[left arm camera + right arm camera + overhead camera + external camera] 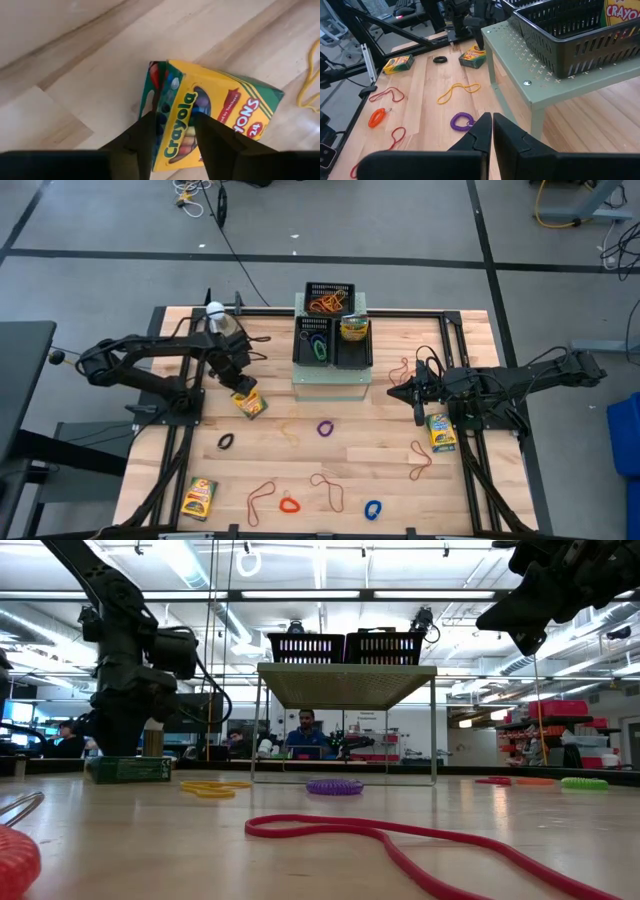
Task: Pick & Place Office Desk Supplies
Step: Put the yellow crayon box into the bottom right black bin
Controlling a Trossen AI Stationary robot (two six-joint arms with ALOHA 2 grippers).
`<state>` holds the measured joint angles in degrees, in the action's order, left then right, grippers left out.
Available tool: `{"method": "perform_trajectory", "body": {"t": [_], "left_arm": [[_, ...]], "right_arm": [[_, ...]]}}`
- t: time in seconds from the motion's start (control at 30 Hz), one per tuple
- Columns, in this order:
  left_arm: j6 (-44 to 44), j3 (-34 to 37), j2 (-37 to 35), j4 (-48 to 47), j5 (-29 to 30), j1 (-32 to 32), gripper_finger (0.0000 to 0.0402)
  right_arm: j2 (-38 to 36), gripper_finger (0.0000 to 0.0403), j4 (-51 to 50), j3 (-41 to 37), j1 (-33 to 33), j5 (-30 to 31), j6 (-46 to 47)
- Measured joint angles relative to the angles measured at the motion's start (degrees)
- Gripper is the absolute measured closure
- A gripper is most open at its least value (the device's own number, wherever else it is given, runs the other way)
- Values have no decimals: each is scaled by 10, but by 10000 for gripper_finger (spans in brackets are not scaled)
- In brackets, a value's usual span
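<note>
A yellow-green crayon box [251, 404] [215, 112] lies on the table left of the pale-green stand. My left gripper [240, 387] [175, 132] is down on it. Two more crayon boxes [441, 432] lie at the near left [200, 497] and under the right arm. A further box [353, 329] stands in a black tray. My right gripper [393, 391] [488, 120] hangs shut above the table, right of the stand, touching nothing. Purple [325, 428], black [226, 442], red [289, 504] and blue [373, 509] loops and thin orange-brown rubber bands [328, 485] lie flat on the wood. My left gripper comes at the crayon box from above, slanting down. One finger [145, 137] stands against its green narrow side [155, 85]. The other finger [212, 140] lies over the yellow front face [200, 100] near one end. The fingertips hide the exact contact. The box rests on the table.
The pale-green perforated stand [330, 386] carries black mesh trays [330, 301] holding rubber bands and loops. A yellow band [459, 91] lies near the stand's leg. Black frame rails run along the table's left and right sides. People sit in the room beyond the table [305, 735].
</note>
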<state>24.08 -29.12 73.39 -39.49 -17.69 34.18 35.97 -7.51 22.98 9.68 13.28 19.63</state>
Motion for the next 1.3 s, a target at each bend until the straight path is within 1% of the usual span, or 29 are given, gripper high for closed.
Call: {"method": "perform_trajectory", "body": {"t": [0.13,0.33,0.37,0.5,0.73,0.9,1.1,1.13,1.23,1.3], "left_arm": [[6,1,0,13,-5,-16,300],[-1,2,-2,16,-4,-40,383],[-1,3,-6,16,-2,-43,391],[6,5,-30,13,6,-53,397],[29,6,-100,-27,19,-85,399],[60,6,-153,-38,25,-135,399],[87,-28,-196,-53,74,-223,400],[90,-36,-199,-59,83,-240,400],[90,-65,-202,-80,116,-292,400],[92,-86,-202,-93,147,-329,400]], "right_arm": [[0,378,0,0,0,0,0],[0,378,0,0,0,0,0],[0,378,0,0,0,0,0],[0,378,0,0,0,0,0],[0,378,0,0,0,0,0],[0,378,0,0,0,0,0],[0,378,0,0,0,0,-4],[0,378,0,0,0,0,-21],[0,378,0,0,0,0,-127],[0,378,0,0,0,0,-178]]}}
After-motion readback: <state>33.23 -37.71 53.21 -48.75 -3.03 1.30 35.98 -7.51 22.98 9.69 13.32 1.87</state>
